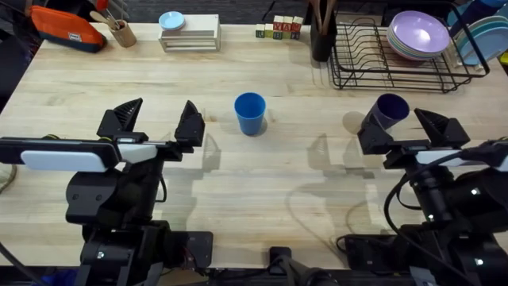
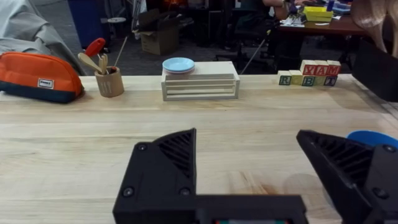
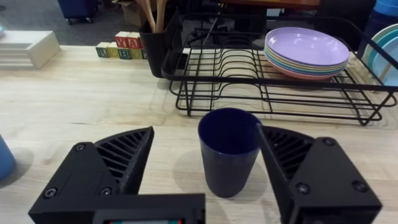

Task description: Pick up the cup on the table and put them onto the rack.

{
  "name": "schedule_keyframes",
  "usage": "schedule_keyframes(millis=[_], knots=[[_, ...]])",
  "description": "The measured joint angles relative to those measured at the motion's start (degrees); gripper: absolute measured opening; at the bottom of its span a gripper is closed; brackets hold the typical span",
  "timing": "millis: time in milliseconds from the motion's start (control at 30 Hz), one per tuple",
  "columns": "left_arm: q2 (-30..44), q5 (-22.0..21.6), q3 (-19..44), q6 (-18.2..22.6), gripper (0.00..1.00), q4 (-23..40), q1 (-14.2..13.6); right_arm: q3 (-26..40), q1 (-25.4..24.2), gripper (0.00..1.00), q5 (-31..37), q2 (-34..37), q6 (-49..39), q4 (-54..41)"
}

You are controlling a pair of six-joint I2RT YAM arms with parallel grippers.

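The dark blue cup [image 3: 229, 151] stands upright on the worktop [image 1: 238, 191], its mouth up and its long axis vertical. It is beyond and below the two spread fingers of the right claw [image 3: 205, 162]; both fingers are apart from it. The cup is in front of the rack [image 3: 273, 81], near but not touching.

The light blue cup [image 1: 250, 114] also stands upright, mouth up, near the middle of the worktop, well apart from the rack. The left claw [image 1: 157, 121] is beside it, spread wide and holding nothing, with both arms low over the worktop and pointing away from their bases.

The rack has its long side along the far edge and carries a stack of plates of several colours. On the wooden letter blocks [image 2: 309, 73] I can read "XAM". The label on the orange pouch [image 2: 38, 76] is too small to read.
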State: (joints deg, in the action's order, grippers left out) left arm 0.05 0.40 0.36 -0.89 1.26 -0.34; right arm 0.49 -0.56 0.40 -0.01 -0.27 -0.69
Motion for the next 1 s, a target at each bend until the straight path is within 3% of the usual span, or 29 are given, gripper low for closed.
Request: schedule_keyframes(millis=[600,700,800,1000], knots=[[-0.01,-0.22,0.02,-0.33,0.992,0.13,0.0,0.25,0.0,0.996,0.17,0.0,-0.02,-1.26],[-0.01,-0.23,0.81,-1.49,0.993,2.87,0.0,1.41,0.0,0.997,0.12,0.0,-0.02,-3.06],[0.68,-0.24,4.67,-2.26,0.993,7.57,0.0,4.16,0.0,0.996,-0.05,0.13,-0.03,-7.76],[8.89,-0.26,21.16,-2.72,0.993,15.52,0.0,17.97,0.0,0.996,-0.07,6.05,-0.15,-18.84]])
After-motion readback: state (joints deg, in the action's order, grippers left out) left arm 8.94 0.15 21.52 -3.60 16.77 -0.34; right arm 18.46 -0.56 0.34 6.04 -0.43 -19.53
